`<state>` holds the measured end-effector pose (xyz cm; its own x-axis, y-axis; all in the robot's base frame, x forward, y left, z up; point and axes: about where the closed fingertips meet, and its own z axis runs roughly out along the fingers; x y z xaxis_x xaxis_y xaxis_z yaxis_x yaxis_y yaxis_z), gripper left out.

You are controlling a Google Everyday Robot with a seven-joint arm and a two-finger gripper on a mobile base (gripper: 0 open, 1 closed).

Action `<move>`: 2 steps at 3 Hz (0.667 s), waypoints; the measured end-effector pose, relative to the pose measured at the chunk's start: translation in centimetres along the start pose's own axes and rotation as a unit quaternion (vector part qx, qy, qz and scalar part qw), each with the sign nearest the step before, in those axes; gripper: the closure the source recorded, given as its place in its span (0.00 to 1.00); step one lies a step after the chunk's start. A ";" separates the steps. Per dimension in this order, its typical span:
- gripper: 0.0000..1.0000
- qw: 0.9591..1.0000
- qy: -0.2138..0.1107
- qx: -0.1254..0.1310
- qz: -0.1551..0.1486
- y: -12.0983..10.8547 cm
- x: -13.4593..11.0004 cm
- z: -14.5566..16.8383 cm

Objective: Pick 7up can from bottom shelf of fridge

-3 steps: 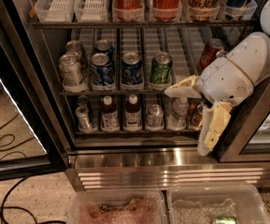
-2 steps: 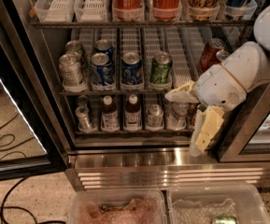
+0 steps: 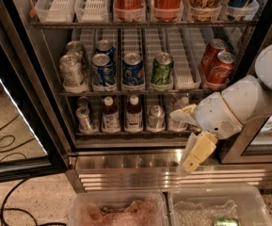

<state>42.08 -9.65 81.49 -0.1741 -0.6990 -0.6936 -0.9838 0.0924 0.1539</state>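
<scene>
from the one camera view, the fridge [image 3: 126, 169] stands with its glass door [image 3: 18, 169] swung open to the left, black frame around it and ribbed steel along the base. the bottom shelf [image 3: 126, 133] is the lowest wire rack, split into lanes by white dividers. the 7up can [image 3: 156, 117] stands upright in the fourth lane from the left, pale and silvery with a shiny top. to its left are two brown bottles [image 3: 134, 113], and further left a slim silver can [image 3: 84, 118]. just right of the 7up can sits something pale that i can't make out, partly behind the robot's finger.

the gripper [image 3: 181, 140] is low at the right side of the opening, on the end of the bulky white arm [image 3: 229, 109] that comes in from the right. its two cream fingers are spread wide apart: one reaches left at bottom-shelf height, its tip just right of the 7up can and not touching it, the other hangs down in front of the steel base. nothing is held between them.

on the middle rack above are silver cans [image 3: 73, 72], blue cans [image 3: 132, 70], a bright green can [image 3: 163, 69] and red cans [image 3: 219, 68].

on the floor in front sit two clear plastic bins, the left bin [image 3: 79, 206] with brownish contents, the right bin [image 3: 258, 206] with a small green can [image 3: 226, 221] at its near edge. black cables [image 3: 4, 140] loop on the floor at left.
</scene>
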 end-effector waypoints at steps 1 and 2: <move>0.00 1.000 0.000 -0.001 -0.002 0.0 -0.1 0.1; 0.00 1.000 0.006 -0.022 0.001 -0.5 0.1 0.7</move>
<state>42.52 -9.24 80.83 -0.1756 -0.7079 -0.6842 -0.9805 0.0631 0.1863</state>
